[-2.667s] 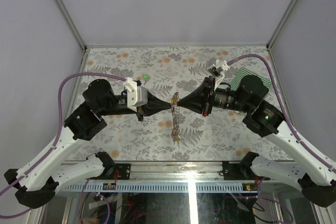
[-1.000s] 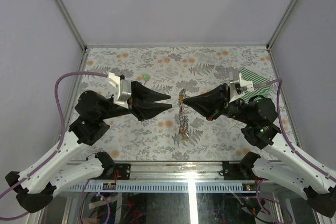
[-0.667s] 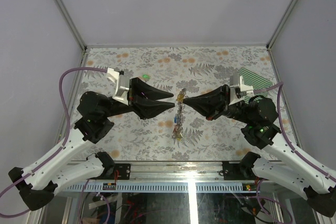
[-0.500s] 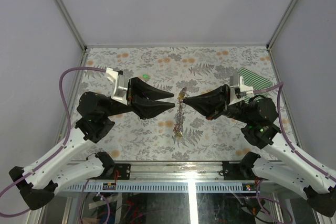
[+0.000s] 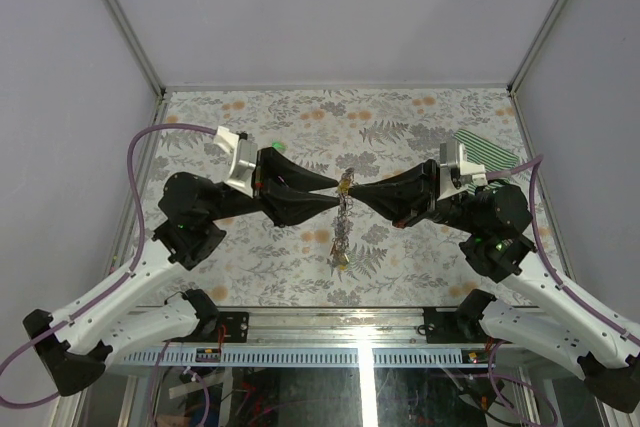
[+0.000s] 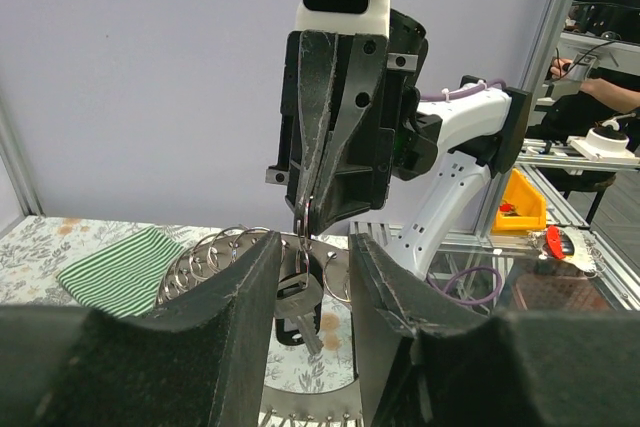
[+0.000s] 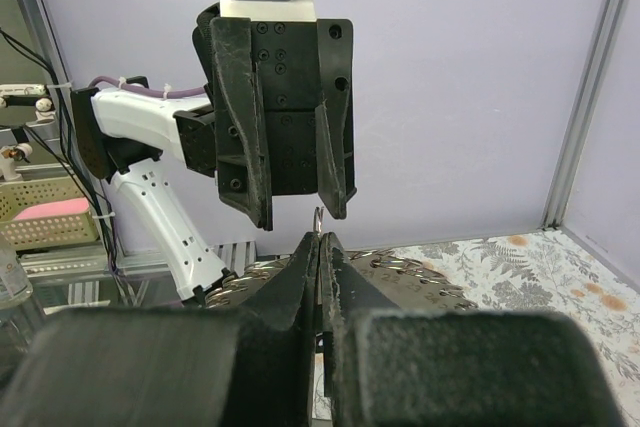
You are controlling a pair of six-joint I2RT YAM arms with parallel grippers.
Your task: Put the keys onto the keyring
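The keyring hangs on edge above the table's middle, with small keys dangling low on it. My right gripper is shut on a small wire loop at the ring's top. The flat grey ring spreads below its tips. My left gripper faces it tip to tip and is open. In the left wrist view, the left gripper has its fingers either side of a black-headed key, apart from it. That key hangs from the loop in the right gripper. The keyring's rim shows behind.
A green striped cloth lies at the table's back right, also seen as the cloth in the left wrist view. Both arms cross the middle of the floral tabletop. Metal frame posts stand at the back corners.
My left gripper has risen and opened, so its fingers now flank the top of the keyring. The right gripper has kept its hold in nearly the same place.
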